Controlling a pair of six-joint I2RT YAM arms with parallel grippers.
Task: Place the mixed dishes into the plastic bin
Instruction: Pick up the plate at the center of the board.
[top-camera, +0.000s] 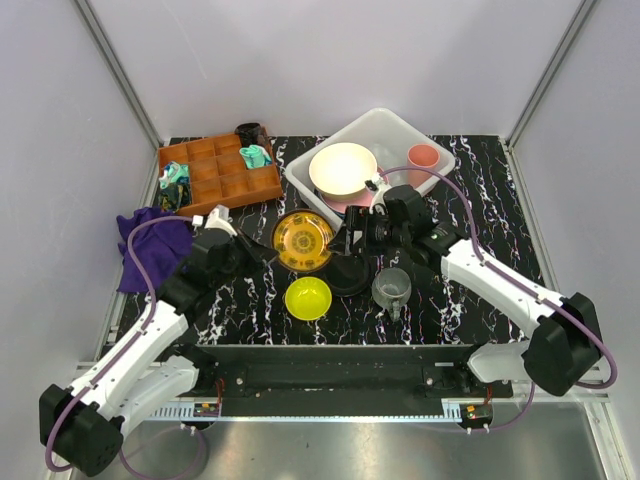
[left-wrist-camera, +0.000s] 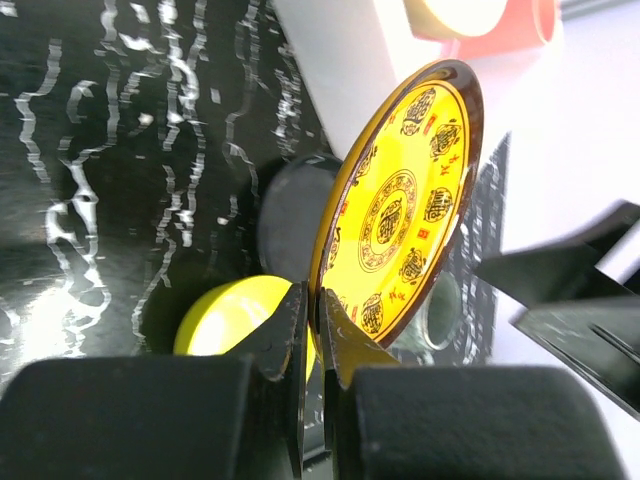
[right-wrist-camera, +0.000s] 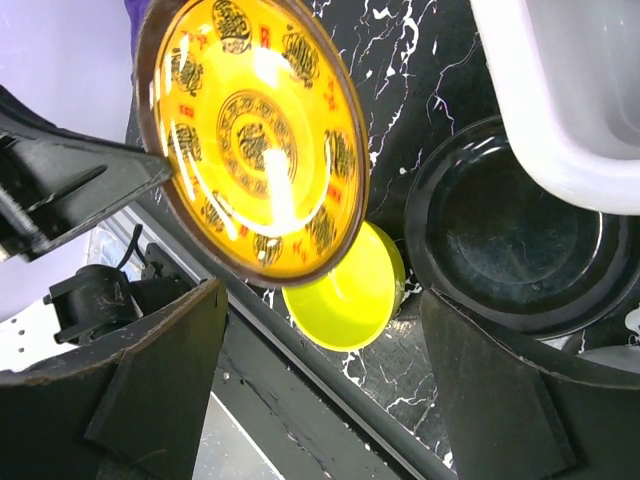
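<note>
Our left gripper (left-wrist-camera: 312, 300) is clamped on the rim of the yellow plate (left-wrist-camera: 400, 200), which is tilted, seemingly off the table, near-left of the bin (top-camera: 385, 113). Our right gripper (right-wrist-camera: 322, 295) gapes wide beside it, empty.

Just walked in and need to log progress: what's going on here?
The left gripper, jaws shut, holds a round yellow patterned plate by its rim, tilted. The right gripper hangs open nearby. The translucent white plastic bin holds a cream bowl and pink cup; a small yellow bowl, black saucer and grey mug sit outside.
</note>
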